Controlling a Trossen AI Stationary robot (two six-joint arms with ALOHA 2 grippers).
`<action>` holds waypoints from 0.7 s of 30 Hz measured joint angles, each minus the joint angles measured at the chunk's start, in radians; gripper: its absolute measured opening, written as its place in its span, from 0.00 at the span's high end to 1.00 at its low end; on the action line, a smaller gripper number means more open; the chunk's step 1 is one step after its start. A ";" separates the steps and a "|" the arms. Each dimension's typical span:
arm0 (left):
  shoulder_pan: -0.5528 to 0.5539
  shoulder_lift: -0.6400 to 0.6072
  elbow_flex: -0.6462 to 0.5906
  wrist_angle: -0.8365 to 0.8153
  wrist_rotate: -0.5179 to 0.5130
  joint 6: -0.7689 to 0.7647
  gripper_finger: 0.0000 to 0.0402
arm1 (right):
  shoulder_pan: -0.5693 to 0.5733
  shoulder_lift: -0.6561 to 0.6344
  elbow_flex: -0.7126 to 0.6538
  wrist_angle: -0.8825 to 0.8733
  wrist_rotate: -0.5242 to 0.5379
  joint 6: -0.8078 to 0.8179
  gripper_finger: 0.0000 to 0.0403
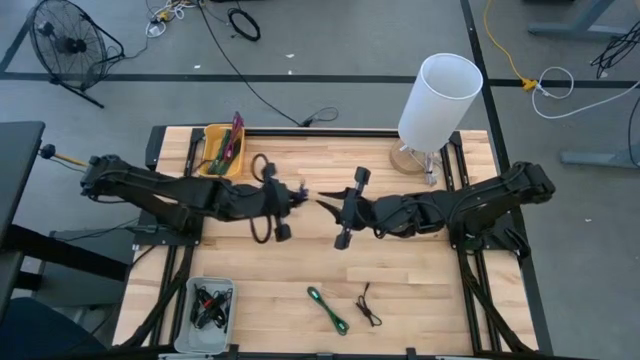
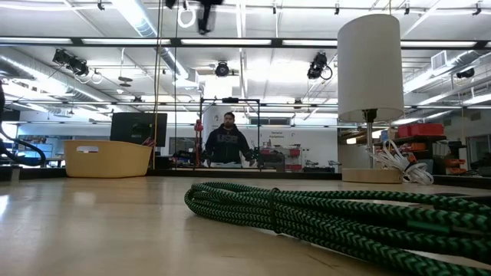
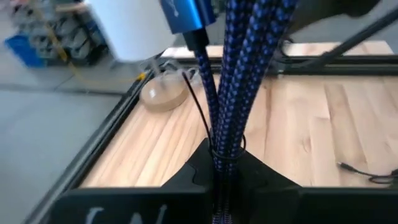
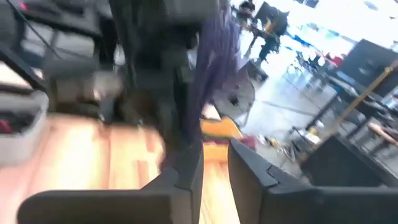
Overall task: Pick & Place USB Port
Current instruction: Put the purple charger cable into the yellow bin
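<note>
A bundled blue braided USB cable with a metallic blue plug is in my left gripper, which is shut on it above the middle of the table. My right gripper faces it from the table's right, a short gap away. In the right wrist view its fingers stand open with nothing between them. The purple-blue cable shows blurred just beyond their tips. My left gripper pinches the cable bundle between its two fingers, several strands together, just behind a thin black tie. The fingers come roughly level from the table's left and cross the strands. The bundle is lifted clear and stands up from the fingertips, plug end at the top.
A green cable and a thin black cable lie near the table's near edge. A grey bin sits at the near left and a yellow bin at the far left. A white lamp stands at the far right.
</note>
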 joint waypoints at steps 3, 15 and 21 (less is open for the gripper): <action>-0.020 -0.075 0.000 -0.164 -0.038 -0.130 0.96 | 0.000 -0.007 0.000 -0.065 0.058 0.031 0.79; 0.038 -0.325 0.000 -0.838 -0.357 -0.609 0.96 | 0.000 -0.011 0.000 -0.136 0.112 0.077 0.77; 0.239 -0.372 0.000 -0.882 -0.354 -0.528 0.96 | 0.000 -0.011 0.000 -0.136 0.112 0.077 0.77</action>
